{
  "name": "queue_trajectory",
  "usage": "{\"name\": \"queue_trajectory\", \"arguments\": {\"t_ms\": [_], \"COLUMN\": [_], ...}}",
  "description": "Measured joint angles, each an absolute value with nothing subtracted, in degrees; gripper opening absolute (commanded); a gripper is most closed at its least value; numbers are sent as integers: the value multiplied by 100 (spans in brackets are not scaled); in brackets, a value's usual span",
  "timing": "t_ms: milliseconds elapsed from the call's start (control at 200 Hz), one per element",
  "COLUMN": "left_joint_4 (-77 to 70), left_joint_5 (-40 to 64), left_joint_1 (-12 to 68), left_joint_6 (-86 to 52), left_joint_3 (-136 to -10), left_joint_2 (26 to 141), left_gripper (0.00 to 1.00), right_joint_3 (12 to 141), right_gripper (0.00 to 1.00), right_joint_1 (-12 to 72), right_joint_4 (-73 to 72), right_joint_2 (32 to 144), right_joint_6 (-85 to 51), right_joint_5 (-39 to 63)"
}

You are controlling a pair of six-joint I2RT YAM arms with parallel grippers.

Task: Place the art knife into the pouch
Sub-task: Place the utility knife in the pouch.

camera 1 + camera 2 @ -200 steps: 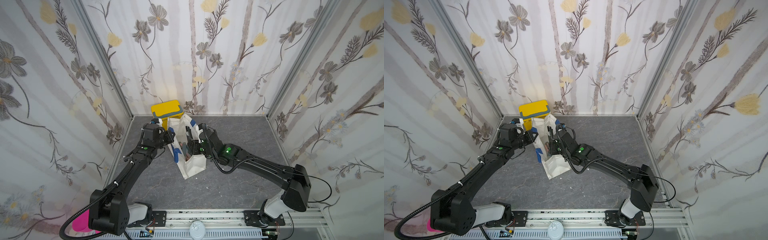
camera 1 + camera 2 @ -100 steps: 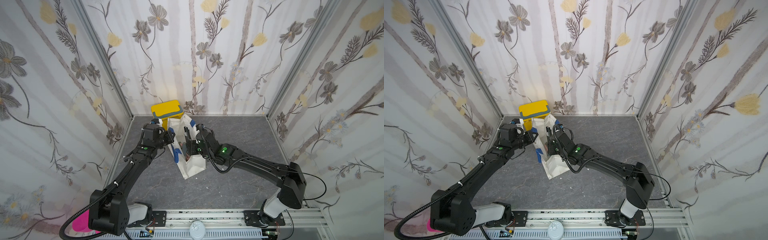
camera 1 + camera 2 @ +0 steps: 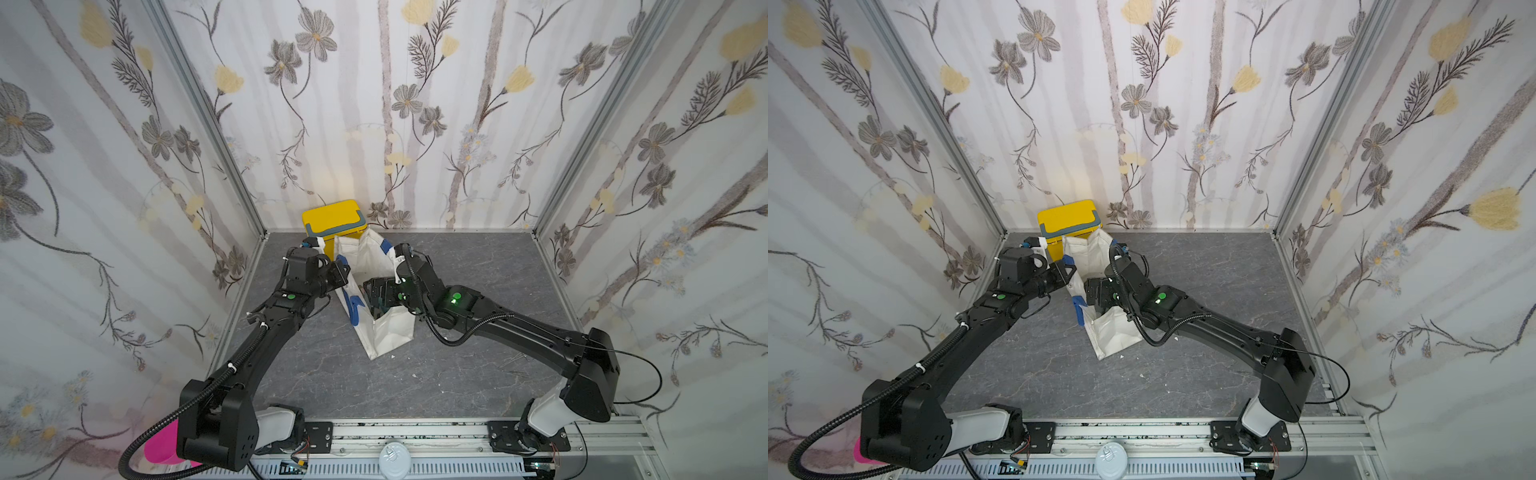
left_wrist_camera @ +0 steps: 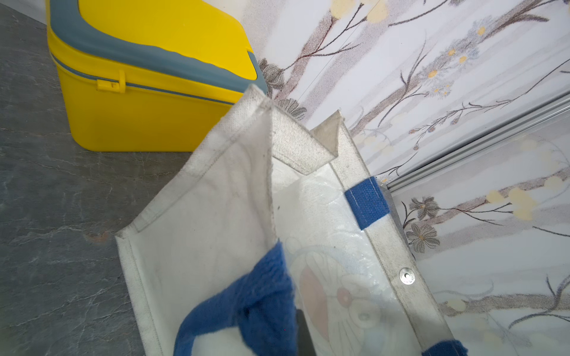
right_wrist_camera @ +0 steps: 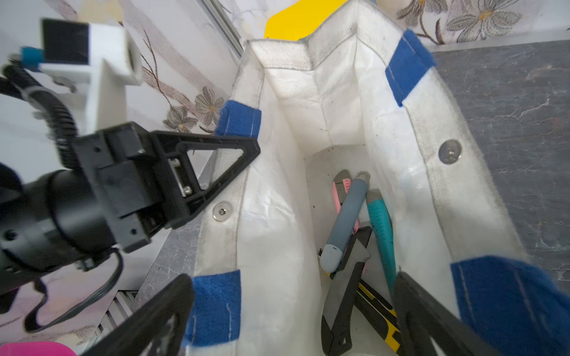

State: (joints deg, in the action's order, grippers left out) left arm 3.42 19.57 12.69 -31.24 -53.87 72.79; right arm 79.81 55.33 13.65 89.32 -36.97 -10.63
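The right jaws are spread wide and nothing is grasped between them. One finger (image 5: 431, 320) is seen over the inside of the pouch (image 5: 271, 215), and so is the other finger (image 5: 148, 320). Below them, five art knives are found lying together on the pouch's bottom. A grey-blue knife (image 5: 345, 222) is laid on top, across a pink knife (image 5: 340, 191) and a black-and-grey knife (image 5: 342, 296). A teal knife (image 5: 382, 234) is set just beside it, and a yellow-and-black knife (image 5: 376, 311) is partly covered. Which of these is the task's knife cannot be told.

The left jaws are clenched on the pouch's rim, on the side opposite the right arm (image 3: 457, 299). One finger (image 5: 209, 141) is pressed against the outside of the cloth, and a blue strap (image 4: 262, 296) is seen blurred close to the left wrist camera.

In both top views the pouch (image 3: 386, 328) (image 3: 1113, 336) is shown standing open-mouthed between the two arms, on the grey surface (image 3: 457, 270). A yellow box (image 3: 332, 216) with a grey handle is placed just behind it, against the back wall.
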Motion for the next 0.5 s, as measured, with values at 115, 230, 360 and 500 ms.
{"name": "queue_trajectory", "arguments": {"t_ms": [115, 230, 360, 500], "left_joint_4": [344, 346, 346, 344], "left_joint_5": [1957, 1957, 1955, 1951], "left_joint_1": [1269, 1269, 1269, 1269], "left_joint_6": [-3124, -3124, -3124, -3124], "left_joint_3": [-5387, -5387, -5387, -5387], "left_joint_2": [7279, 7279, 7279, 7282], "left_gripper": [0, 0, 0, 0], "right_joint_3": [7767, 7330, 6751, 6012], "right_gripper": [100, 100, 99, 99], "right_joint_1": [5428, 5188, 4777, 4202], "right_joint_4": [1352, 1372, 1398, 1302], "right_joint_2": [8420, 7885, 7273, 6674], "right_joint_6": [-3588, -3535, -3527, -3428], "right_joint_5": [-1341, -1559, -1789, -2099]}}
